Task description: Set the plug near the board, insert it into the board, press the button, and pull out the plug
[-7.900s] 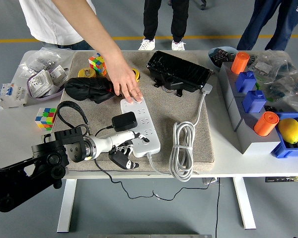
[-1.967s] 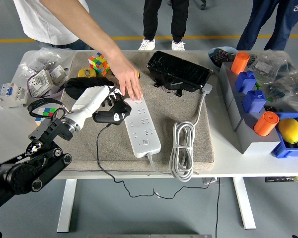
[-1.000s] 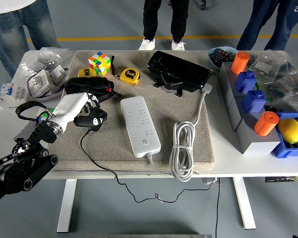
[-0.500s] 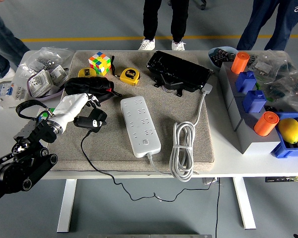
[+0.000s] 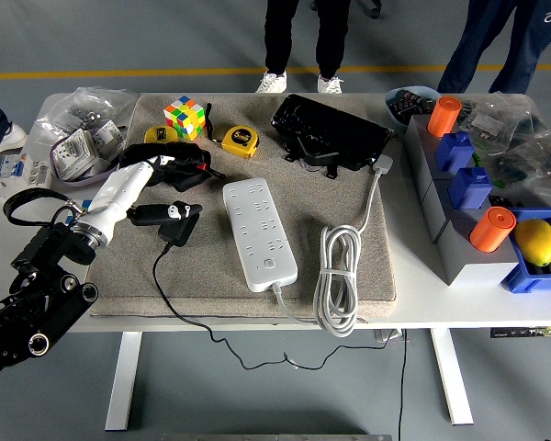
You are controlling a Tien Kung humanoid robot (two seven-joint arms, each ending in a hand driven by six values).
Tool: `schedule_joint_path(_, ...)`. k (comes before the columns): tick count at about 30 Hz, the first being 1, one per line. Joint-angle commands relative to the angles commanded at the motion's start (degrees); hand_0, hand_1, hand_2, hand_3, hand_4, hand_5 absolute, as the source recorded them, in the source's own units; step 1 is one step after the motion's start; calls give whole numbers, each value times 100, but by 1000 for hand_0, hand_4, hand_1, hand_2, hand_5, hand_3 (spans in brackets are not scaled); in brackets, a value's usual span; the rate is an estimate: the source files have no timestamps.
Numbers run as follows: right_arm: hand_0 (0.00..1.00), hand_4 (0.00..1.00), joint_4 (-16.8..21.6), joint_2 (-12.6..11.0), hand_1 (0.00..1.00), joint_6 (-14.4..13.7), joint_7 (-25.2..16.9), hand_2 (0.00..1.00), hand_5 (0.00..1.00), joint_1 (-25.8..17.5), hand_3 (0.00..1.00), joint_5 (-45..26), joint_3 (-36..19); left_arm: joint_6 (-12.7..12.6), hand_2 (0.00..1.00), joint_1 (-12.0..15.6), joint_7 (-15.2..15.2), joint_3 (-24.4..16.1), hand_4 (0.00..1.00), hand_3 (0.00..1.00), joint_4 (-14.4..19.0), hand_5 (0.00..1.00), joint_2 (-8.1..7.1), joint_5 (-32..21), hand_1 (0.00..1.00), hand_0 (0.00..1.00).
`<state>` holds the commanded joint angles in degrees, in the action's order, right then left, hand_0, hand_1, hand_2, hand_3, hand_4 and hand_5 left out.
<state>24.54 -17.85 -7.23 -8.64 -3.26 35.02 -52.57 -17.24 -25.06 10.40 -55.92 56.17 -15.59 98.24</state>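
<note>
Left hand (image 5: 145, 176) sits at nine o'clock of the white power strip (image 5: 258, 233); whether its fingers are spread or curled I cannot tell, since they blur against a black pouch (image 5: 170, 163). The black plug adapter (image 5: 170, 219) lies just beside it on the beige mat (image 5: 349, 197), apart from the strip. Its trailing cable (image 5: 179, 308) could snag and drag it. The right hand is out of view.

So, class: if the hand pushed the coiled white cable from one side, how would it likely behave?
The coiled white cable would probably slide mostly whole rather than flop and deform, since its loops are tied together. One end joins the power strip, so that might tug along too.
</note>
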Motion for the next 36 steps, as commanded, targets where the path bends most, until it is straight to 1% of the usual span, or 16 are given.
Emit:
schedule_joint_path(1,605,890,0,-2,616,-1,-1,572,364,3,543,0,-7,1,873,24,45,-65,998,868,28,808,7,-93,842,783)
schedule_joint_path(2,605,891,0,-2,615,-1,-2,571,364,3,543,0,-12,11,944,67,136,-173,998,912,89,988,30,-210,900,840)
schedule_joint_path(4,605,891,-8,-2,615,-1,-2,571,364,-4,543,1,-17,32,944,132,299,-382,998,912,185,988,72,-466,900,840)
schedule_joint_path(7,605,891,-16,-4,615,0,-3,571,364,-15,543,-3,-25,38,944,188,450,-545,998,912,240,988,126,-716,900,840)
schedule_joint_path(8,607,891,-13,-6,615,1,-4,572,364,-19,544,-3,-28,24,962,197,494,-559,998,940,234,998,136,-783,921,874)
schedule_joint_path(10,607,891,-9,-6,615,0,-7,572,364,-21,544,-5,-40,-6,962,210,608,-571,998,940,199,998,155,-928,921,874)
schedule_joint_path(11,607,891,-6,-4,615,1,-8,572,364,-20,544,-8,-46,-20,962,214,732,-564,998,940,164,998,167,-1118,921,874)
schedule_joint_path(16,605,892,-5,1,615,4,-8,572,362,-30,544,-22,-38,-13,962,244,994,-554,998,932,117,998,203,-1717,924,886)
schedule_joint_path(20,609,900,7,-7,618,2,-27,574,357,-34,547,-26,-54,-70,960,254,1077,-564,998,921,135,998,243,-1887,921,886)
schedule_joint_path(24,609,900,-1,-3,618,3,-32,574,357,-52,547,-43,-58,-90,960,252,1046,-556,998,921,130,998,276,-1879,921,886)
schedule_joint_path(36,611,903,78,0,619,11,-42,574,358,-76,547,-38,-113,-98,955,248,944,-562,998,907,140,998,304,-1856,915,890)
